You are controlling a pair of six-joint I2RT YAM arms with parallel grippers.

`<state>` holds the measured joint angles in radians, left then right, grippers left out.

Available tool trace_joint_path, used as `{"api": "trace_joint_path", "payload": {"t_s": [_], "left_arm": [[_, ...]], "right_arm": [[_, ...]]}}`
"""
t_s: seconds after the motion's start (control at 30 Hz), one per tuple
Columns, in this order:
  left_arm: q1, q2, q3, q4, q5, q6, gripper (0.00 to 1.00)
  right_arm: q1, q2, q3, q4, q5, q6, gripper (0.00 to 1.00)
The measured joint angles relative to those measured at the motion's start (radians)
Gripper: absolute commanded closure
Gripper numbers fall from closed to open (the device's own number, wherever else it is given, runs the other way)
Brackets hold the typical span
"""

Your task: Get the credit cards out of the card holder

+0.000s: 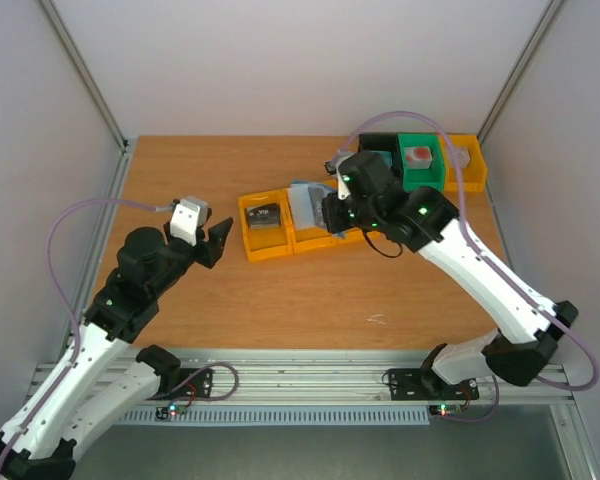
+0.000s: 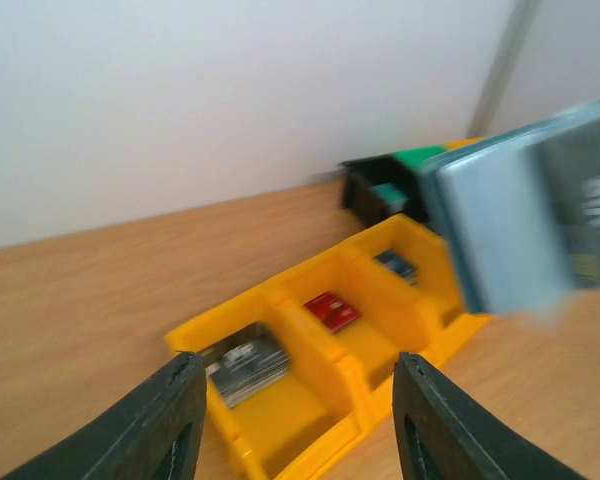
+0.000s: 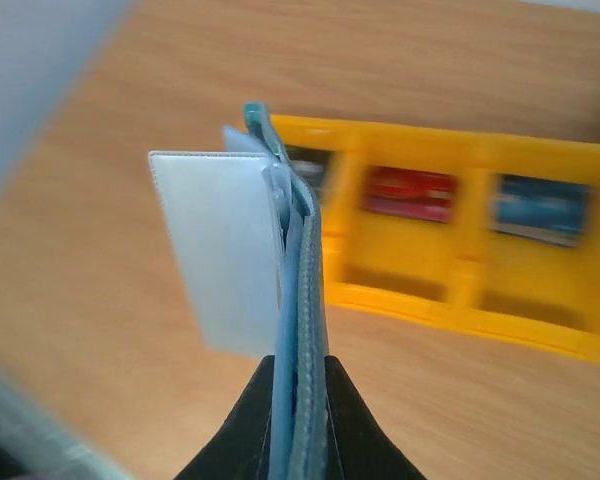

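Note:
My right gripper (image 3: 300, 420) is shut on the blue card holder (image 3: 302, 300) and holds it edge-on above the table, with a clear sleeve (image 3: 225, 260) flapping to its left. In the top view the card holder (image 1: 306, 203) hangs over the row of yellow bins (image 1: 250, 245). Credit cards lie in the bins: dark grey (image 2: 245, 365), red (image 2: 332, 311) and blue (image 2: 395, 265). My left gripper (image 2: 300, 420) stands open and empty just short of the grey cards' bin, left of the bins in the top view (image 1: 208, 238).
A green bin (image 1: 420, 170) holding a red-white block, a black bin (image 1: 378, 148) and another yellow bin (image 1: 467, 160) sit at the back right. Bare wooden table (image 1: 180, 170) lies to the left and front. White walls enclose the table.

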<state>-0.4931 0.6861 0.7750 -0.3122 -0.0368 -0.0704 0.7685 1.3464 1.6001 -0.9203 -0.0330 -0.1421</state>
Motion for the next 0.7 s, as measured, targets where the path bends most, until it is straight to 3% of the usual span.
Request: {"api": "trace_joint_path", "payload": {"t_s": [0.13, 0.23, 0.43, 0.7], "left_arm": [[0.0, -0.03, 0.009, 0.058, 0.24, 0.009, 0.61], [-0.015, -0.028, 0.008, 0.121, 0.444, -0.06, 0.65], [-0.076, 0.023, -0.003, 0.206, 0.626, -0.191, 0.65], [-0.079, 0.036, -0.032, 0.177, 0.64, -0.184, 0.66]], "right_arm": [[0.079, 0.137, 0.125, -0.167, 0.318, 0.019, 0.99], [0.145, 0.217, 0.17, -0.214, 0.384, -0.005, 0.99], [0.173, 0.208, 0.152, -0.154, 0.18, -0.081, 0.99], [0.145, 0.035, -0.011, 0.045, -0.203, -0.136, 0.99]]}}
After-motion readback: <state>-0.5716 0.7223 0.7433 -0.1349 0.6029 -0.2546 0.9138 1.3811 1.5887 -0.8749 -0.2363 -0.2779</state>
